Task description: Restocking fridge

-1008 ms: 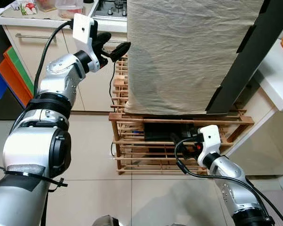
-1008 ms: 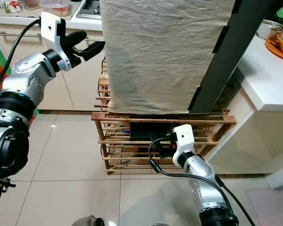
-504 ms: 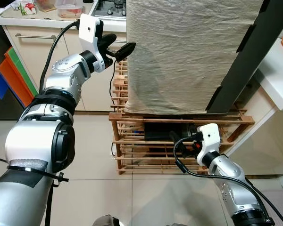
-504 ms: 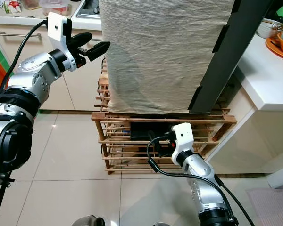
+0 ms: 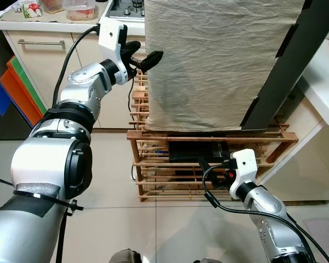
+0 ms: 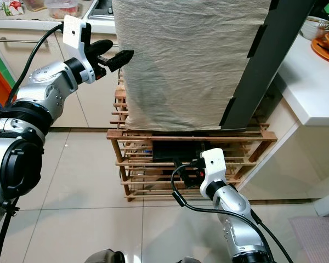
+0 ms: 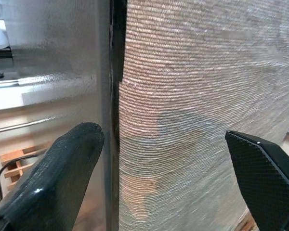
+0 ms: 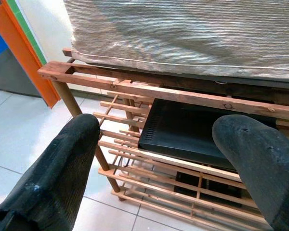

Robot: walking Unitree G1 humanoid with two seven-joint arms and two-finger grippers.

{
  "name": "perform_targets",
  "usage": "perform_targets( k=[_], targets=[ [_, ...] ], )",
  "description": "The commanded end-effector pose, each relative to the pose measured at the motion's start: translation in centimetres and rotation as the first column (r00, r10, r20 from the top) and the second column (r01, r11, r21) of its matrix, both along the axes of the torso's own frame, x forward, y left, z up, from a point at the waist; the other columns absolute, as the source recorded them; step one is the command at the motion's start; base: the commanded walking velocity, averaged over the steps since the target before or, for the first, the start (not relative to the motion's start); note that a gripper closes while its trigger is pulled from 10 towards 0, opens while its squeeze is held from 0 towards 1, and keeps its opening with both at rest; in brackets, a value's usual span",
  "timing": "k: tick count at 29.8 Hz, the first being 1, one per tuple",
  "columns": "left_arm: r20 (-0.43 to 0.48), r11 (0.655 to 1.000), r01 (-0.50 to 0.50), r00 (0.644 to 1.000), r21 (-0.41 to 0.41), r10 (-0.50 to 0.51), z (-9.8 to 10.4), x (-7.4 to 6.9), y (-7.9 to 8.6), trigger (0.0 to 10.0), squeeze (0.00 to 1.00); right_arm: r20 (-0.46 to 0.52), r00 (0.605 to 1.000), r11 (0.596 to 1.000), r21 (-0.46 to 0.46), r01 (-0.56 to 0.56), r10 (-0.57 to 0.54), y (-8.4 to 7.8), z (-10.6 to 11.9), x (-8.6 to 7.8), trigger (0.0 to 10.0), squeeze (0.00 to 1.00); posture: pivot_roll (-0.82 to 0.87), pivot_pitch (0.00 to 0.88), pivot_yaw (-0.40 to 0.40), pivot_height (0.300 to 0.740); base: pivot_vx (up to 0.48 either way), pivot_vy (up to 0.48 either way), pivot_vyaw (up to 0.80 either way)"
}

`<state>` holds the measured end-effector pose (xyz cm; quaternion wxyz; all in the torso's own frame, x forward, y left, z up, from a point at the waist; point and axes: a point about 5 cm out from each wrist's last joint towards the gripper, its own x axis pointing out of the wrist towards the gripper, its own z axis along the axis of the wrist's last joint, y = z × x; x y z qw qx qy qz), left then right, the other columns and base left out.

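Note:
A tall fridge draped in a beige cloth (image 5: 219,60) stands on a low wooden rack (image 5: 153,137). A black door edge (image 5: 285,60) runs down its right side. My left gripper (image 5: 142,55) is raised at the cloth's upper left corner, open, with nothing between its fingers. In the left wrist view the fridge's dark side seam (image 7: 116,96) and the cloth (image 7: 197,96) lie between the open fingers (image 7: 67,163). My right gripper (image 5: 211,164) hangs low in front of the rack, open and holding nothing.
A black box (image 8: 192,130) lies on a shelf inside the rack. Behind on the left is a counter with a hob (image 5: 126,8) and a food container (image 5: 79,10). Orange and blue panels (image 5: 16,87) stand far left. A white counter (image 5: 323,82) juts out on the right.
My left gripper has moved right, closer to the cloth-covered fridge's left corner. The right gripper has stayed low by the rack.

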<state>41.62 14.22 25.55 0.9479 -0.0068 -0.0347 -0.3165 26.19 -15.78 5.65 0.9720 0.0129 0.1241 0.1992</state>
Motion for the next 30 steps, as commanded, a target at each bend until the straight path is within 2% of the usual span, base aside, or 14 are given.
perform_targets(
  k=[1, 15, 30],
  targets=[
    [0.021, 1.0, -0.01, 1.0, 0.019, 0.01, 0.8, 0.2, -0.3, 10.0, 0.0, 0.006, 1.0, 1.0, -0.014, 0.002, -0.002, 0.1, 0.3, 0.1, 10.0, 0.0, -0.14, 0.039, 0.023, 0.74, 0.0, 0.0, 0.0],
    [0.061, 0.998, -0.067, 0.996, -0.013, 0.068, 1.5, 0.3, 0.4, 10.0, 0.0, 0.002, 0.999, 0.999, -0.022, -0.039, 0.039, 0.7, 0.3, 0.9, 10.0, 0.0, -0.1, 0.016, -0.002, 0.74, 0.0, 0.0, 0.0],
    [0.068, 0.989, -0.148, 0.987, 0.027, 0.146, 1.3, 0.6, -0.7, 10.0, 0.0, 0.021, 0.999, 0.999, -0.009, -0.032, 0.033, 1.2, 1.0, 0.5, 10.0, 0.0, -0.12, 0.029, 0.017, 0.74, 0.0, 0.0, 0.0]
  ],
)
